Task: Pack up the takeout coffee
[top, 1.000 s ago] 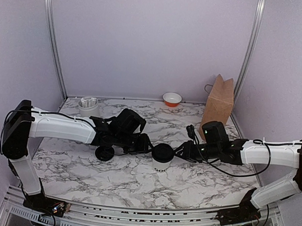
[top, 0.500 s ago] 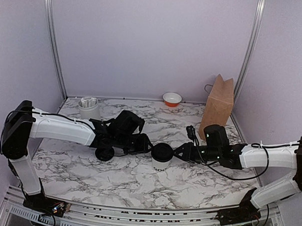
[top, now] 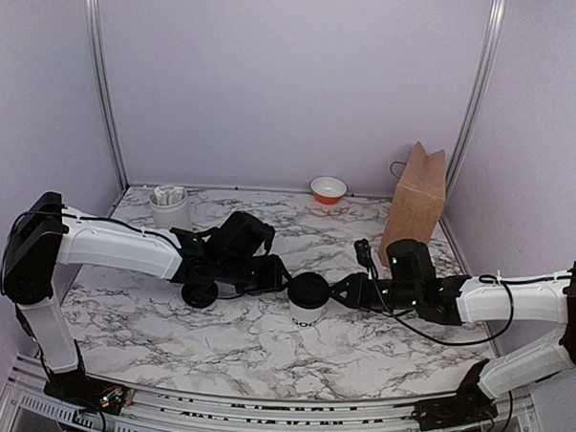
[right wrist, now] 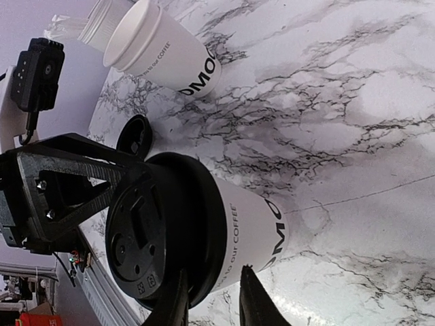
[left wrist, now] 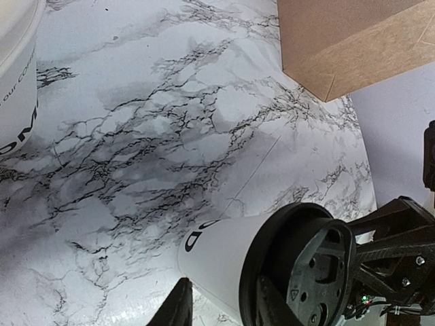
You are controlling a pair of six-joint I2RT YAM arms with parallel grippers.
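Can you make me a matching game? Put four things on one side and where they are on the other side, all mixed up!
Things:
1. white paper cup with black round plastic lid
2. brown paper bag
3. small orange and white bowl
4. white cylindrical holder with packets

Places on the marble table:
A. back left corner
B. centre
C. back right corner
D. back edge, near the middle

Pairs: 1-B, 2-C, 3-D, 4-A
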